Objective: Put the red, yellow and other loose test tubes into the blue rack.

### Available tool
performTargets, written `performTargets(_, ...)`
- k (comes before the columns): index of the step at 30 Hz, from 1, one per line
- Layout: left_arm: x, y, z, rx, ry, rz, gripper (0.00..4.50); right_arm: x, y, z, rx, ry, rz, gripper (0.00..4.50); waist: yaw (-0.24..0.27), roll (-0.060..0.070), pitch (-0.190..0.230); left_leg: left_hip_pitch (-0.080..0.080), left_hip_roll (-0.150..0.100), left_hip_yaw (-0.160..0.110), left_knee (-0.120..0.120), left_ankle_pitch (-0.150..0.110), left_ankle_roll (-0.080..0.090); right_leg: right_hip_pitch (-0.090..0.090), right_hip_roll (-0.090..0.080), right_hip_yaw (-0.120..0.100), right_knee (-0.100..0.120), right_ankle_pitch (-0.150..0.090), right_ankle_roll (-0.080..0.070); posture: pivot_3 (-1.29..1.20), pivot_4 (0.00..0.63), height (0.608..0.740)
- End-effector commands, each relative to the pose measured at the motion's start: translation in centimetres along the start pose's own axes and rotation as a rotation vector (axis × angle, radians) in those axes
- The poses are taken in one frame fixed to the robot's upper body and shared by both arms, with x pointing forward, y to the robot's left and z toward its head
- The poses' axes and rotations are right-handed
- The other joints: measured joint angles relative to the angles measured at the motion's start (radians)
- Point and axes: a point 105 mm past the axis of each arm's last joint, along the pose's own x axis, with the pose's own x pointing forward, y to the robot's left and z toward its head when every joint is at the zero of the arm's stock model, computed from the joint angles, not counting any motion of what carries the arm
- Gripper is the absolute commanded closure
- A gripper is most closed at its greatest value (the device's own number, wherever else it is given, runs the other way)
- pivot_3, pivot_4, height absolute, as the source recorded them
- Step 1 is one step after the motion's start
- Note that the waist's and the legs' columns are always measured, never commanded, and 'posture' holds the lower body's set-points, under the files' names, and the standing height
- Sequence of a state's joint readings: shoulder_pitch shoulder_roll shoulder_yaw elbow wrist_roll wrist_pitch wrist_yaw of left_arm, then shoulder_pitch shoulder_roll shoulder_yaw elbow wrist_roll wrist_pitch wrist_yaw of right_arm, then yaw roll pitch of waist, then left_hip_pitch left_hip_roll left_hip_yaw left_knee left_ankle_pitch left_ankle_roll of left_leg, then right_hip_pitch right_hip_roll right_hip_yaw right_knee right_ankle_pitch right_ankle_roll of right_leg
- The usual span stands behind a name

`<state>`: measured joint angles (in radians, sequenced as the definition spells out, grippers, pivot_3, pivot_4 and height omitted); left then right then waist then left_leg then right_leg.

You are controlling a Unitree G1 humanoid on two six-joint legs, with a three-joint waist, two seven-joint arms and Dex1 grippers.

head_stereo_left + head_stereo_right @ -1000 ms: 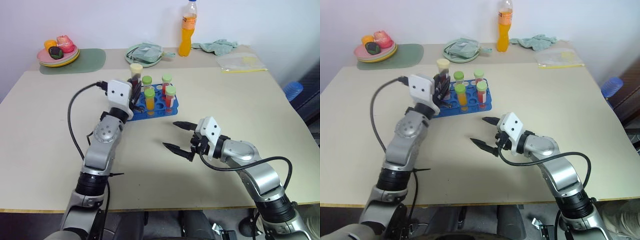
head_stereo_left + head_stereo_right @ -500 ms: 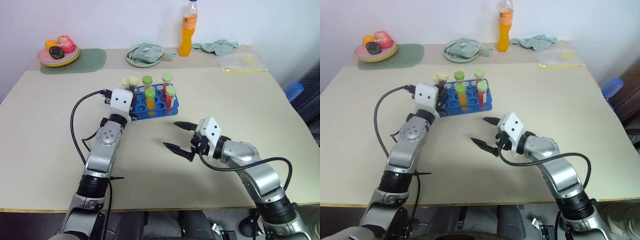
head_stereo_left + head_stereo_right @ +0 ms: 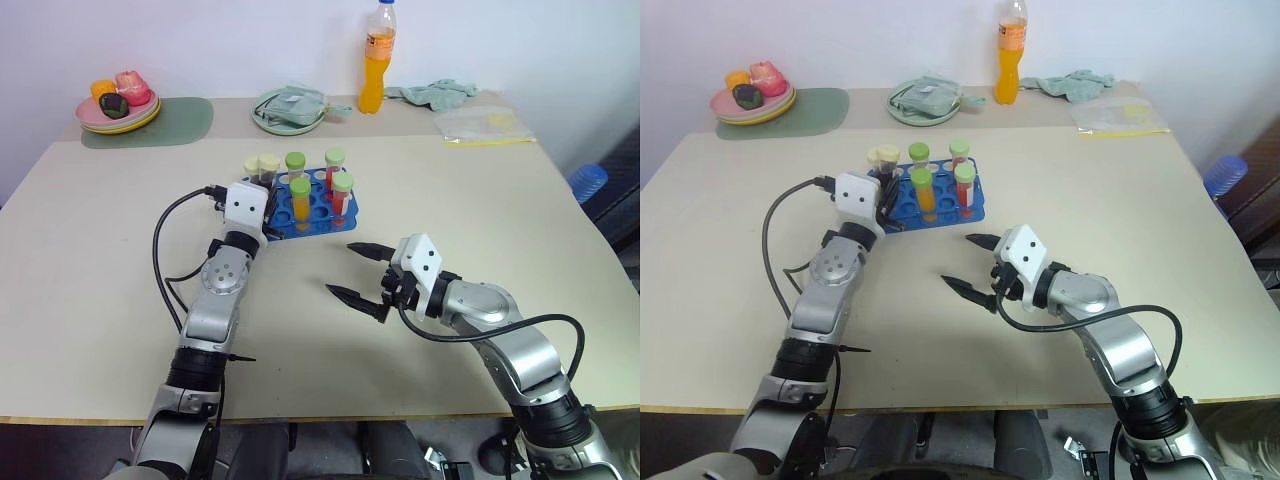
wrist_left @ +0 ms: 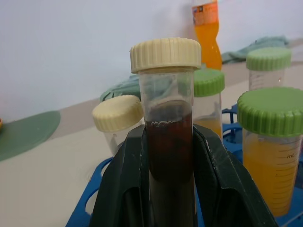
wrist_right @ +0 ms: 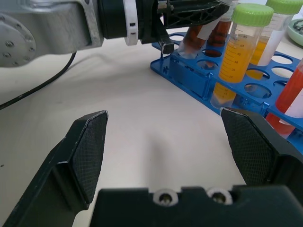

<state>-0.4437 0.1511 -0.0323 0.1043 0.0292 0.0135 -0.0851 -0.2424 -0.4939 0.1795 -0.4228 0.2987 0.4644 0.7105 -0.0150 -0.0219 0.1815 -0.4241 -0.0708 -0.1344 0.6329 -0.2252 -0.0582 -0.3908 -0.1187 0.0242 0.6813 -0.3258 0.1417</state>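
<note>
My left gripper (image 3: 265, 203) is shut on a dark purple-brown tube with a cream cap (image 4: 165, 54). The tube stands upright at the left end of the blue rack (image 3: 316, 226), its lower end down in a hole. A second cream-capped tube (image 4: 117, 112) stands just behind it. A yellow tube (image 3: 300, 197) and a red tube (image 3: 342, 196), both green-capped, stand in the rack with two more green-capped tubes behind them. My right gripper (image 3: 341, 268) hovers open over the table in front of the rack, nothing between its fingers (image 5: 90, 146).
An orange drink bottle (image 3: 374, 60), a green plate holding a cloth (image 3: 288, 108), a teal rag (image 3: 430, 93) and a plastic bag (image 3: 480, 125) lie along the far side. A plate of food (image 3: 117, 105) sits on a green mat (image 3: 175, 122) at the far left.
My left gripper has come down with the cream-capped tube, lowering it into the left end of the rack. The right gripper has stayed where it was.
</note>
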Motion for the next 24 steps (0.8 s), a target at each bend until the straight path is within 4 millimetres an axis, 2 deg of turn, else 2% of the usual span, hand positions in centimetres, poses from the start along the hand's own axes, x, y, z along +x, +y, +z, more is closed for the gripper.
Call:
performTargets(1,0.0,0.3,0.6,-0.027,-0.066,0.009,3.79,-0.2,0.3,1.3,-0.035,-0.045,-0.001,0.27,0.0,0.0,0.0,0.0,0.0,0.0,0.0,0.0,0.0,0.0,0.0,0.0,0.0,0.0,0.0,0.0,0.15,0.74)
performTargets(9,-0.5,0.1,-0.1,-0.07,-0.105,0.012,3.79,-0.3,0.4,1.3,-0.037,-0.046,0.002,0.27,0.001,0.0,0.0,0.0,0.0,0.0,0.0,0.0,0.0,0.0,0.0,0.0,0.0,0.0,0.0,0.0,0.15,0.74)
performTargets(13,-0.7,0.1,0.0,-0.088,-0.118,0.015,1.77,-0.4,0.2,1.3,-0.039,-0.045,0.0,0.27,0.001,0.0,0.0,0.0,0.0,0.0,0.0,0.0,0.0,0.0,0.0,0.0,0.0,0.0,0.0,0.0,0.15,0.74)
performTargets(16,-1.1,0.8,0.8,-0.116,-0.143,0.037,0.21,-0.7,-0.1,1.7,-0.044,-0.05,-0.008,0.27,-0.002,0.0,0.0,0.0,0.0,0.0,0.0,0.0,0.0,0.0,0.0,0.0,0.0,0.0,0.0,0.0,0.15,0.74)
performTargets(21,-3.1,2.7,2.7,-0.172,-0.17,0.02,0.21,-2.2,-1.5,3.3,-0.045,-0.07,-0.045,0.27,-0.004,0.0,0.0,0.0,0.0,-0.001,0.0,0.0,0.0,0.0,0.0,0.0,0.0,0.0,0.0,0.0,0.15,0.74)
performTargets(24,-4.7,5.0,3.7,-0.164,-0.153,0.022,0.21,-3.8,-2.6,3.7,-0.038,-0.055,-0.078,0.27,-0.001,0.0,0.0,0.0,0.0,-0.001,0.0,0.0,0.0,0.0,0.0,0.0,0.0,0.0,0.0,0.0,0.15,0.74)
